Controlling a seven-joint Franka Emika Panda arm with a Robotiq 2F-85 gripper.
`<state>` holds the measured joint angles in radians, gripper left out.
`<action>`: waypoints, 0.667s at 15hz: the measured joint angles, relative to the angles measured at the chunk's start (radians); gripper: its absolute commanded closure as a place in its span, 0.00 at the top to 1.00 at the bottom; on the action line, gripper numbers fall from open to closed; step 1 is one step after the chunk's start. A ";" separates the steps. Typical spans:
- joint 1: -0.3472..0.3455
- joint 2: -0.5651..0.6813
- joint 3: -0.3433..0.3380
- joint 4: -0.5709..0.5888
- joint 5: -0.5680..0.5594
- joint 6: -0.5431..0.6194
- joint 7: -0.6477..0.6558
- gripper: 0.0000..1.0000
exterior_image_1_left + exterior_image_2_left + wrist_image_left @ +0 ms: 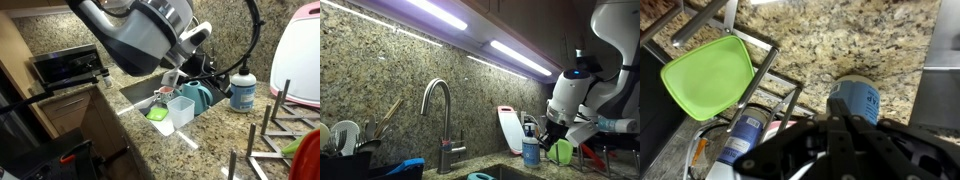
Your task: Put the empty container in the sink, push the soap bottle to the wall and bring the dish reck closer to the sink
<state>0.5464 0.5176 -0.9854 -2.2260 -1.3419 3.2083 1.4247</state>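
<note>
Sink (135, 95): set in the granite table (200, 150), below my jaws and to their left.
Empty container (181, 110): clear and upright at the sink's near corner, beside a green sponge (158, 114) and well below my jaws. I cannot tell if it is inside the basin.
Jaws: raised above the table. They are pressed together.
Soap bottle (242, 90): blue label, upright on the table, below and right of my jaws, apart from them.
Dish rack (280, 120): farther right of my jaws, holding a green plate (708, 75).
</note>
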 measured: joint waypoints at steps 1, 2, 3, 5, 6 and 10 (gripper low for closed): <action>0.000 0.000 0.000 0.004 0.005 0.000 0.000 0.00; 0.000 0.001 0.000 0.008 0.012 0.000 0.000 0.00; -0.001 0.001 0.000 0.012 0.021 0.000 0.000 0.00; -0.003 0.003 0.004 0.017 0.042 -0.001 0.000 0.00; -0.004 0.005 0.006 0.019 0.051 -0.002 0.000 0.00; -0.005 0.027 0.012 0.038 0.083 -0.002 0.000 0.00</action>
<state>0.5413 0.5444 -0.9735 -2.1875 -1.2585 3.2059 1.4247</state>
